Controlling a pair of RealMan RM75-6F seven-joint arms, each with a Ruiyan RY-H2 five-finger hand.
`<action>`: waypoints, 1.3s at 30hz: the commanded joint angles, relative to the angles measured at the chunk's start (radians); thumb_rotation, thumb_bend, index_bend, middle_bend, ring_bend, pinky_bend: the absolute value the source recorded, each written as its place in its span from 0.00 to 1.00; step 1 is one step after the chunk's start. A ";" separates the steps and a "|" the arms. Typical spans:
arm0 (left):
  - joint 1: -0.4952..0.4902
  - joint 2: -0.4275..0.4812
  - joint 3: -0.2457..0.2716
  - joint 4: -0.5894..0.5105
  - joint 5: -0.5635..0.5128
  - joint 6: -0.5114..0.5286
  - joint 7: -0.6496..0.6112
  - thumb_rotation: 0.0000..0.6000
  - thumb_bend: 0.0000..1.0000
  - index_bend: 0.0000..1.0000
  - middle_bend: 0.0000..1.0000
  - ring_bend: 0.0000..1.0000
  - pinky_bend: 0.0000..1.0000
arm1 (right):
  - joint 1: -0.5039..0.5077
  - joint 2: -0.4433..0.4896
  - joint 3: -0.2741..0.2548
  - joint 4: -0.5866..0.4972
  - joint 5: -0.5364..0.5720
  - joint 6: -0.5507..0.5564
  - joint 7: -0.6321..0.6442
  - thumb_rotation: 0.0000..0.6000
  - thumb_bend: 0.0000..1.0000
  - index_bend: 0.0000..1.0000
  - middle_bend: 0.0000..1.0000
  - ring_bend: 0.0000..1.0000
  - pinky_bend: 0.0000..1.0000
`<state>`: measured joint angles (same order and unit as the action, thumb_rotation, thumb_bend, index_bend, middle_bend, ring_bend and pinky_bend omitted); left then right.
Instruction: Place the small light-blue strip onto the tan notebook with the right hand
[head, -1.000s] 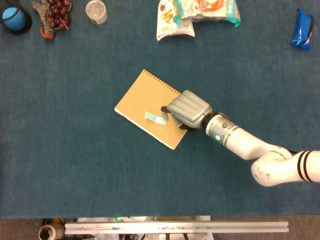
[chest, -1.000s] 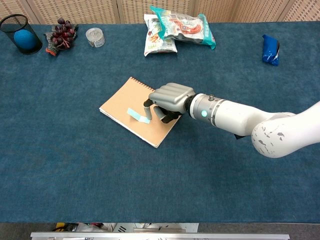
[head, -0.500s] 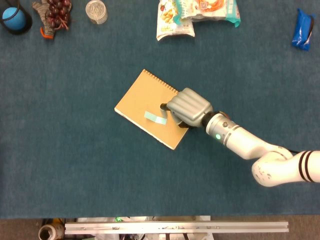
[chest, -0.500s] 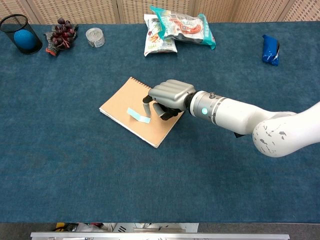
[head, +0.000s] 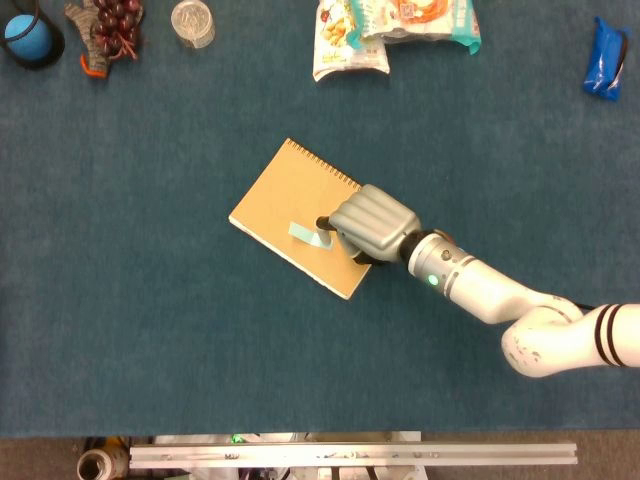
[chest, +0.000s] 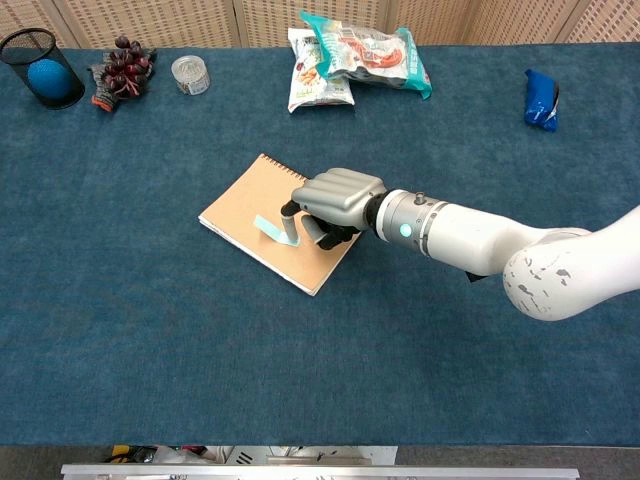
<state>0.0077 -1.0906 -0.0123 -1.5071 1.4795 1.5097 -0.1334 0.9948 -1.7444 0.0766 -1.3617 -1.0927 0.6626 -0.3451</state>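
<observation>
The tan spiral notebook (head: 283, 208) (chest: 248, 209) lies slanted near the table's middle. On it lies the small light-blue strip (head: 305, 234) (chest: 268, 227), with its left end bent upward. My right hand (head: 372, 222) (chest: 335, 199) hovers over the notebook's right corner, knuckles up and fingers curled down. One fingertip presses on the strip's flat right end; the hand hides the contact itself. The rest of the strip stands up off the cover. My left hand shows in neither view.
Along the far edge stand snack bags (head: 395, 25) (chest: 350, 55), a blue packet (head: 606, 58) (chest: 541, 98), a clear round jar (head: 192, 22) (chest: 189, 74), dark grapes (head: 110, 28) (chest: 125, 65) and a black mesh cup with a blue ball (head: 28, 36) (chest: 42, 68).
The right hand has shifted a little left and lowered its fingertips back onto the strip. The strip's right end, flat half a second ago, still lies flat.
</observation>
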 joint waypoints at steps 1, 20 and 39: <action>-0.001 0.000 0.000 0.000 0.002 0.000 0.000 1.00 0.31 0.07 0.20 0.26 0.17 | -0.003 0.005 0.002 -0.007 -0.004 0.009 0.002 0.98 1.00 0.43 1.00 1.00 1.00; -0.023 -0.016 -0.013 0.018 0.006 -0.014 -0.001 1.00 0.31 0.07 0.20 0.26 0.17 | -0.213 0.366 -0.016 -0.281 -0.042 0.337 -0.031 0.98 0.44 0.44 0.99 1.00 1.00; -0.062 -0.062 -0.036 0.032 0.052 0.014 0.049 1.00 0.31 0.07 0.20 0.25 0.17 | -0.619 0.657 -0.110 -0.427 -0.113 0.810 -0.011 1.00 0.34 0.44 0.66 0.66 0.86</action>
<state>-0.0530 -1.1525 -0.0478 -1.4737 1.5299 1.5234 -0.0859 0.4146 -1.1091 -0.0182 -1.7862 -1.1855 1.4361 -0.3730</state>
